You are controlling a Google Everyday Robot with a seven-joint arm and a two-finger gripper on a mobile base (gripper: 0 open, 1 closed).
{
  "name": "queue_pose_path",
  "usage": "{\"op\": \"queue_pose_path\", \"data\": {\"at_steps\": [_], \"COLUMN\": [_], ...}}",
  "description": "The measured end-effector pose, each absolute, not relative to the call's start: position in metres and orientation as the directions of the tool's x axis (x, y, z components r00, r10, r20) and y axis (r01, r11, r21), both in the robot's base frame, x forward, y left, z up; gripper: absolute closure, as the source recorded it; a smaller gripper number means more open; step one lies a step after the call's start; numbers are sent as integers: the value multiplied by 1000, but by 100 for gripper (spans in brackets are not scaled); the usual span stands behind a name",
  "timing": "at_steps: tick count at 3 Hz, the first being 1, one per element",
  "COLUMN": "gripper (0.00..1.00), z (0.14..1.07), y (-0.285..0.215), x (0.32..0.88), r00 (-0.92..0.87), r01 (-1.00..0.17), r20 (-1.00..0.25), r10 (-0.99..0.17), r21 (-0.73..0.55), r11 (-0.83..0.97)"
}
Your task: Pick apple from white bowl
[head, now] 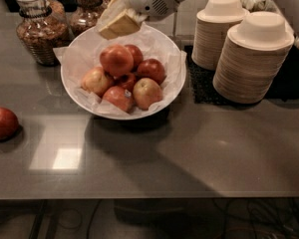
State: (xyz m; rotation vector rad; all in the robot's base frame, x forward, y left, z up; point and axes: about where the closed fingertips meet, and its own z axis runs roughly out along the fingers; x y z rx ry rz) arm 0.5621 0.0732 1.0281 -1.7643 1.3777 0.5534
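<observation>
The white bowl [74, 86], lined with crumpled white paper, stands on the grey table and holds several apples. The red-orange apple [116, 59] sits on top of the pile at the bowl's centre. A paler yellow-pink apple [146, 92] lies at the front right of the pile. My gripper [105, 30] hangs above the bowl's far rim, up and slightly left of the red-orange apple, clear of the fruit. Its beige fingers [120, 25] are drawn together with nothing between them.
A dark red lone apple [1, 123] lies on the table at the far left. Two glass jars [40, 31] stand behind the bowl on the left. Two stacks of beige disposable bowls [251, 59] stand on a black mat at the right.
</observation>
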Motion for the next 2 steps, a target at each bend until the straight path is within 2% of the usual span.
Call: {"op": "queue_pose_path", "data": {"at_steps": [1, 2], "gripper": [100, 81], "z": [1070, 1076], "y": [66, 65], "x": [566, 566], "r00": [370, 375], "r01": [-913, -910], "r20": [-739, -740], "r10": [-563, -558], "r21": [-401, -410], "r11": [-73, -68]}}
